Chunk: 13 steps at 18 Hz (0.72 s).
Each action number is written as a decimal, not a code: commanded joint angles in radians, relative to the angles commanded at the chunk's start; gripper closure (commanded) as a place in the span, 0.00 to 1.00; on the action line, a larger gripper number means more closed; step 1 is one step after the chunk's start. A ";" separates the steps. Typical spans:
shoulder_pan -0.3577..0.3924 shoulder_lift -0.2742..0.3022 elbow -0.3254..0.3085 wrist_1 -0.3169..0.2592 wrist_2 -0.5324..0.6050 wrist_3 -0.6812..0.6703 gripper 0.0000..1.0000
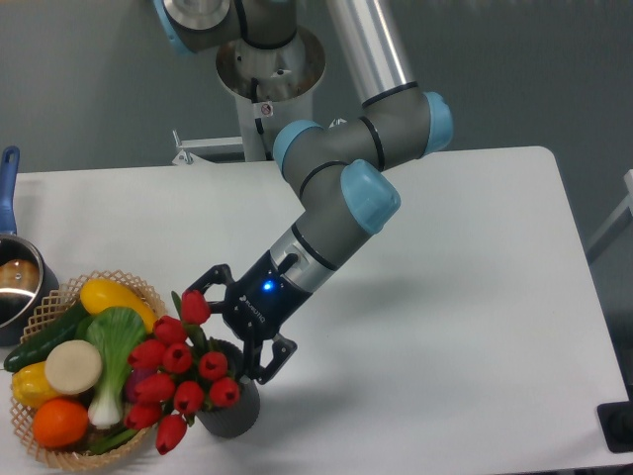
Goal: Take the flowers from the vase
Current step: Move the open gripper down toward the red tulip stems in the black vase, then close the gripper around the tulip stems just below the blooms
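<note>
The flowers (181, 371), a bunch of red tulip buds on green stems, stand in the dark grey ribbed vase (233, 411) near the table's front left. My gripper (223, 329) is open and tilted down to the left. Its fingers straddle the upper right side of the bunch, one finger by the topmost bud, the other just above the vase's rim. Nothing is gripped. The vase's mouth is hidden by the buds and the gripper.
A wicker basket (138, 289) of yellow, green and orange produce sits right against the flowers on the left. A steel pot with a blue handle (8, 170) is at the far left edge. The white table (475, 297) stretches to the right.
</note>
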 joint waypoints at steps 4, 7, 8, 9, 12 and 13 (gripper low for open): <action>0.003 0.005 0.009 0.000 0.008 -0.005 1.00; 0.003 0.008 0.009 0.000 0.008 -0.006 1.00; 0.005 0.012 0.009 0.000 0.008 -0.006 1.00; 0.006 0.014 0.008 0.000 0.008 -0.011 1.00; 0.012 0.026 0.005 0.000 0.005 -0.038 1.00; 0.012 0.028 0.003 0.000 0.003 -0.038 1.00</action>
